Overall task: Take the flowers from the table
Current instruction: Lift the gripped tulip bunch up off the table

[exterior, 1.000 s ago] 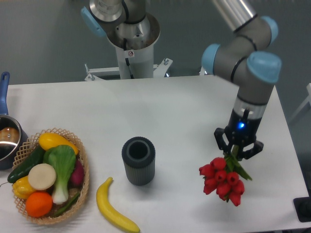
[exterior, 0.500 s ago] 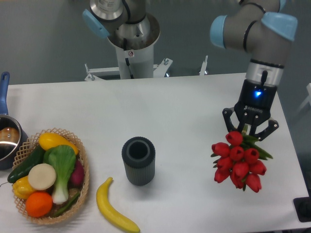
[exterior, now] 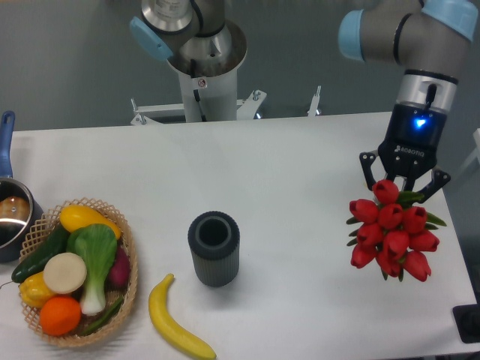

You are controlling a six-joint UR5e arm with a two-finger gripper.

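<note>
The flowers (exterior: 391, 236), a bunch of red tulips with green stems, hang in the air at the right side of the white table (exterior: 285, 172). My gripper (exterior: 403, 189) points at a slant and is shut on the stems just above the red heads. The stems are mostly hidden behind the blooms and the fingers. The bunch is lifted off the tabletop.
A dark grey ribbed cylinder vase (exterior: 214, 248) stands in the middle front. A banana (exterior: 176, 319) lies to its left front. A wicker basket (exterior: 127, 259) of vegetables and fruit sits at the left, with a blue-handled pot (exterior: 11, 214) behind it. A black object (exterior: 469, 322) sits at the front right corner.
My gripper has risen and moved right with the flowers held in it, carrying the bunch higher above the table.
</note>
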